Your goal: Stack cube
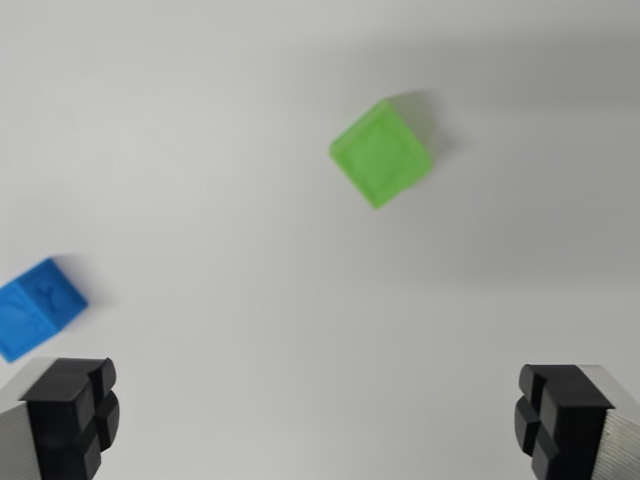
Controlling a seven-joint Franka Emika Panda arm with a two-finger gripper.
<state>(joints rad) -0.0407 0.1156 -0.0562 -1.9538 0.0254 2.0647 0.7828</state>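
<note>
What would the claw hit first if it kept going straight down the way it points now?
Probably bare white table. The open claw has nothing between its fingers; the green cube lies farther up the image and the blue cube off to the wrist view's left.

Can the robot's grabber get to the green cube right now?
Probably yes. The gripper has its jaws wide open and empty, and nothing lies between it and the green cube; the blue cube sits off to the side.

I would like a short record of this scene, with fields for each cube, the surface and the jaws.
green plastic cube: upper middle of the wrist view, resting on the surface, turned at an angle
blue plastic cube: at the wrist view's left edge, partly cut off
cubes: apart, not stacked
white surface: plain
gripper: jaws wide apart, holding nothing
</note>
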